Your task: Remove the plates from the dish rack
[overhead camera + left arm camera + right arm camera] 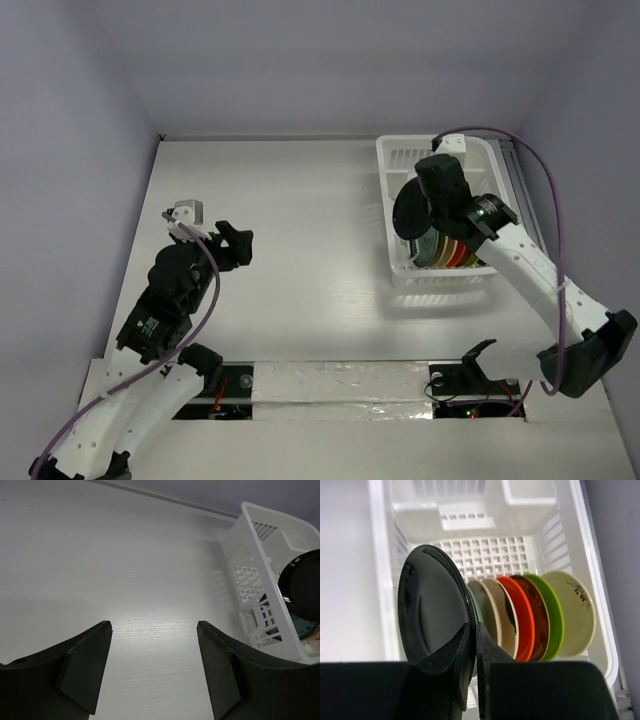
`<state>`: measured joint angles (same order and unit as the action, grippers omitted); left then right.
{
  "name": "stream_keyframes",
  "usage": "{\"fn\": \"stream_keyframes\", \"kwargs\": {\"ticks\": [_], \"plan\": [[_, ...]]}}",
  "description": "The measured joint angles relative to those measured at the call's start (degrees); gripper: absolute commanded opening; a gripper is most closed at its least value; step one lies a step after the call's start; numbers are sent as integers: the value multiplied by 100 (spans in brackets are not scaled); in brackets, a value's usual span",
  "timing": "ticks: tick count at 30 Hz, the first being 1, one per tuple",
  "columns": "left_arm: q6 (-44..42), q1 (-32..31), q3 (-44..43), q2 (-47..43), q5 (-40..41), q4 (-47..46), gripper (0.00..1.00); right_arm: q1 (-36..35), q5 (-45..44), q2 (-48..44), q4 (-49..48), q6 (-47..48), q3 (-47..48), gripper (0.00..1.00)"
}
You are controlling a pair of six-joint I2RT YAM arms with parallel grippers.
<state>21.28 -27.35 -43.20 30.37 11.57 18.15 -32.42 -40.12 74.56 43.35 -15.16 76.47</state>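
Observation:
The white dish rack [400, 160] stands at the far right of the table, also in the left wrist view [250, 545] and the right wrist view [382, 545]. Several plates stand on edge in it: pale [487, 611], cream [506, 617], orange [524, 617], brown [538, 615], green [551, 612] and a patterned cream one [575, 610]. My right gripper [475, 630] is shut on the rim of a black plate [432, 612], held upright at the rack's left end [410, 213]. My left gripper [240, 243] is open and empty over bare table, far left of the rack.
The table's white surface [300, 220] lies between the arms. Grey walls close it in at the back and sides. A taped strip [340, 385] runs along the near edge by the arm bases.

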Motion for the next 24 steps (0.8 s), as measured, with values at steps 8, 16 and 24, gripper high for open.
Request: {"fn": "stream_keyframes", "kwargs": {"ticks": [8,16,24], "plan": [[31,310,0,-138,-4,-2,67,-289,846,-903,-673,-127,225,0],[70,435,2,-291,72,4,68,-1255,1993,1051,-2345,-752,514,0],[122,533,7,-599,221,-11,69,-1950,2887,4070,-2813,-1325,2028,0]]}}
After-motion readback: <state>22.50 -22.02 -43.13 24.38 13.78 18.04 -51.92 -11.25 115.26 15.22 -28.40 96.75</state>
